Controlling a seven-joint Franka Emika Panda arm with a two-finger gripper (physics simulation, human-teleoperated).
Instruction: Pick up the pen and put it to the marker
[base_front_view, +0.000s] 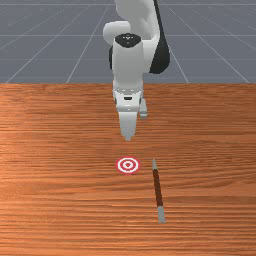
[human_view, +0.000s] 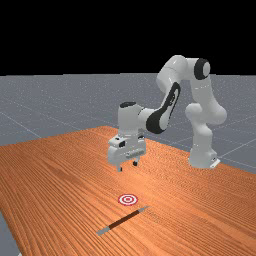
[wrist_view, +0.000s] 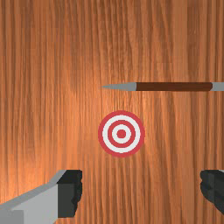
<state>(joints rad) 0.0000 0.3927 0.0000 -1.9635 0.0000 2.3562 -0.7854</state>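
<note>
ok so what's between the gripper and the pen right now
The red and white ringed marker. The far view shows it flat on the table, between the raised, open gripper and the pen.

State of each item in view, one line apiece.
pincer: open, nothing held, raised above the table
pen: lying on its side, not gripped, off the marker, pointed end toward the arm's side
marker: flat on the table, uncovered
arm: bent, reaching out over the table
table: bearing pen and marker
</note>
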